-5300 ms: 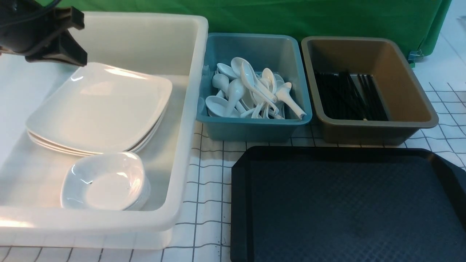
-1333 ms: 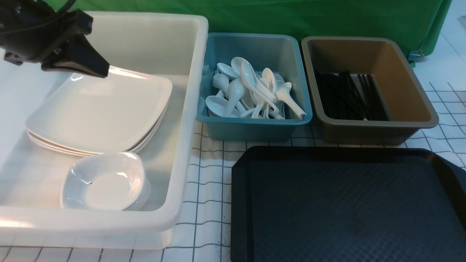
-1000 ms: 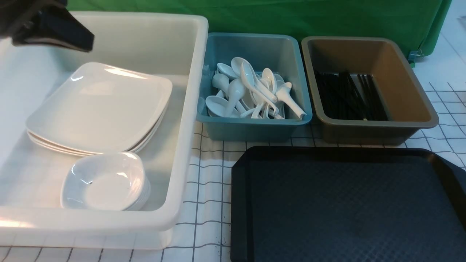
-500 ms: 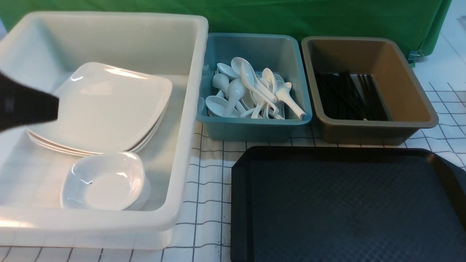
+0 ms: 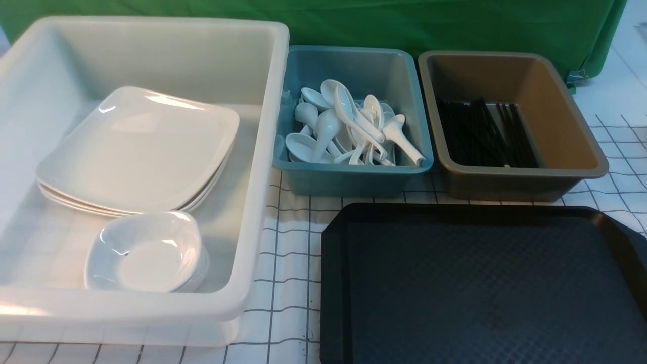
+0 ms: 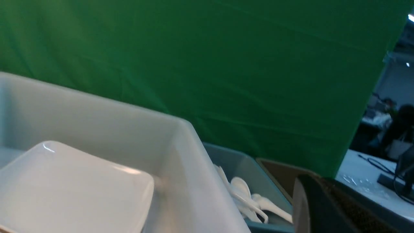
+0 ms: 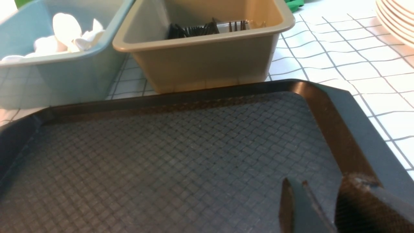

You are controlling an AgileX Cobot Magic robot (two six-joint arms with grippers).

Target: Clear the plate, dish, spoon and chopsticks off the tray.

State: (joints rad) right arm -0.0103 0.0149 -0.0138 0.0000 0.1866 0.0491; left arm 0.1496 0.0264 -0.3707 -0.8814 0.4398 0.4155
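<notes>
The black tray (image 5: 480, 283) lies bare at the front right and fills the right wrist view (image 7: 178, 155). The large white plate (image 5: 141, 146) tops a stack inside the white tub (image 5: 273, 101) and also shows in the left wrist view (image 6: 64, 191). Small white dishes (image 5: 146, 253) are stacked in front of it. White spoons (image 5: 349, 126) lie piled in the teal tub (image 5: 354, 177). Black chopsticks (image 5: 480, 134) lie in the brown tub (image 5: 576, 141). Neither gripper shows in the front view. My left gripper (image 6: 312, 183) is shut and empty, high beside the white tub. My right gripper (image 7: 318, 184) is open and empty, just above the tray.
A green cloth (image 5: 404, 20) hangs behind the tubs. The table has a white checked cover (image 5: 288, 253). A second stack of plates (image 7: 397, 19) stands to the right of the tray in the right wrist view.
My left arm was above the far left of the white tub. It swung up along the tub's left side and left the front view. My right gripper came down and opened partway. Nothing else moved.
</notes>
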